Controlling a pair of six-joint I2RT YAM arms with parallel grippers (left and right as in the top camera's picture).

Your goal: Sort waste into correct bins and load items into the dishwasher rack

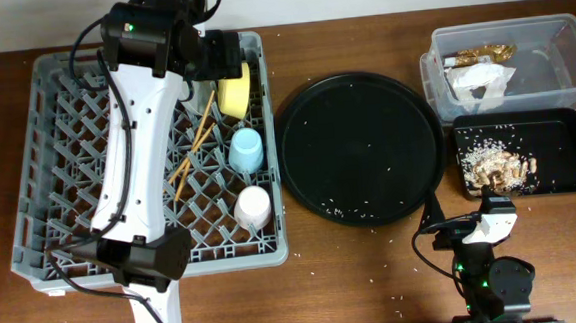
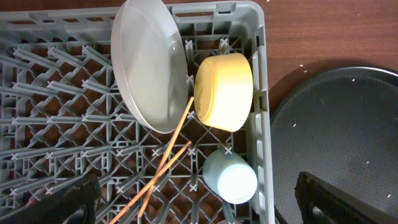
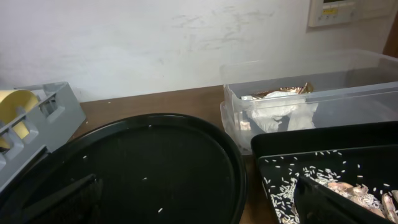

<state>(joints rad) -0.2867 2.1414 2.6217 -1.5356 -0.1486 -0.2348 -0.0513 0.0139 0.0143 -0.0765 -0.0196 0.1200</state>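
Spread left jaws hover high above the rack.

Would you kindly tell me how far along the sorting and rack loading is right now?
Nearly done, it seems. Plate, yellow bowl, blue cup, white cup and chopsticks sit in the rack; napkins and wrapper lie in the clear tub, scraps in the flat black tray. In hand: nothing, left fingers and right fingers are open. Left: grains on the round tray.
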